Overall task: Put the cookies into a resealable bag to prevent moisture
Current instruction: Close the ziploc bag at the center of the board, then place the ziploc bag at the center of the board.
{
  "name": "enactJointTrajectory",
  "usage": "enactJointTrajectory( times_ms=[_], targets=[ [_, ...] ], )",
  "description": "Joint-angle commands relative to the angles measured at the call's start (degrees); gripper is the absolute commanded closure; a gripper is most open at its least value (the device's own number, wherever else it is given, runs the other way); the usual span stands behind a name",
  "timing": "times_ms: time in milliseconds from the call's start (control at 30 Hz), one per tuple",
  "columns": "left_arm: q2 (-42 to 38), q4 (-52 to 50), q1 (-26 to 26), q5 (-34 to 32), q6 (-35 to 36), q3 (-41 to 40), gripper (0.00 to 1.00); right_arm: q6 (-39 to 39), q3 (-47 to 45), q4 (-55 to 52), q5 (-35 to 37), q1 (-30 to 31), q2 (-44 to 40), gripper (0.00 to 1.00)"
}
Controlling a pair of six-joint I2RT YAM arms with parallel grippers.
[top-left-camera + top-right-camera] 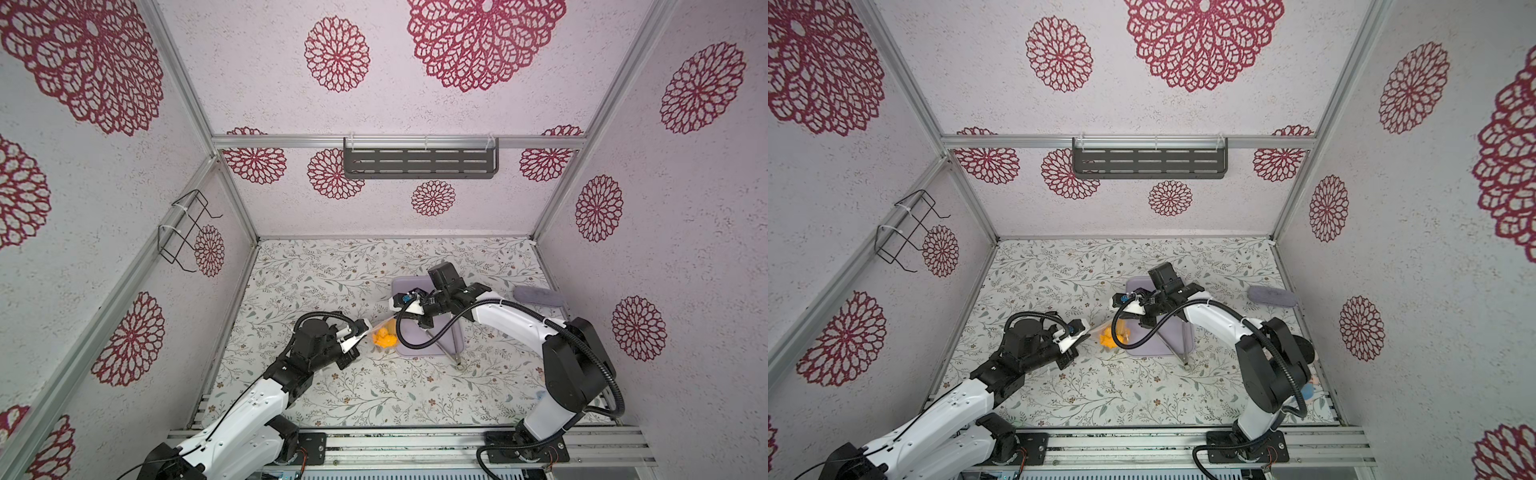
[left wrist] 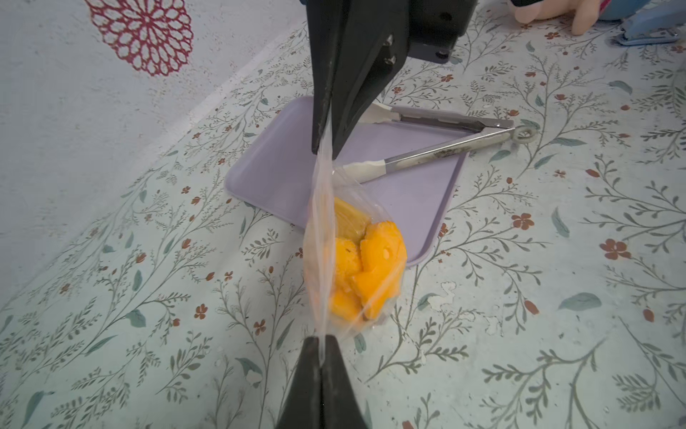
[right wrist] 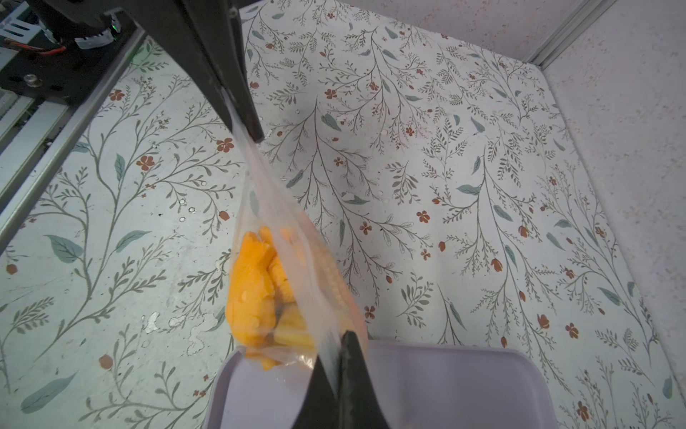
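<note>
The resealable bag [image 2: 323, 230], clear and crinkly, hangs stretched between my two grippers just above the table, beside the tray's near left corner. Orange-yellow cookies [image 2: 367, 260] are bunched in its lower part, and they show in both top views [image 1: 384, 338] [image 1: 1111, 334]. My left gripper [image 2: 322, 340] is shut on one end of the bag's top edge. My right gripper [image 3: 339, 336] is shut on the other end, over the tray's edge. Each wrist view shows the opposite gripper pinching the far end of the bag [image 3: 282, 208]. No cookies show outside the bag.
A lavender tray [image 1: 432, 347] lies mid-table with metal white-tipped tongs [image 2: 438, 152] resting across it. A grey cloth [image 1: 540, 296] lies by the right wall. A pink toy [image 2: 557, 11] and a blue stapler [image 2: 649, 31] sit near the right arm's base.
</note>
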Motion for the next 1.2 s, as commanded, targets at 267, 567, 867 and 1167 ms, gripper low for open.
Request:
enactJointTrajectory(
  times_ms=[267,567,867,1167],
  targets=[
    [0.7,2.3,8.3,-1.9,0.3,3.1,1.00,3.6,11.2,3.9,-2.6,0.5,8.1,0.96],
    [16.3,4.1,14.2,-2.5,-2.3,11.8,0.90,12.3,21.3,7.6,5.3,0.3,17.6,0.57],
    [15.1,6.4,19.0,0.8,-7.9,16.0,0.37,23.6,18.5,11.6,15.3,-2.9,7.2,0.36],
    [-1.0,7.2,22.3,-14.7,-25.6,8.8,0.13,34.8,-10.0,16.7,35.2,-10.3,-21.8,0.05]
  ],
)
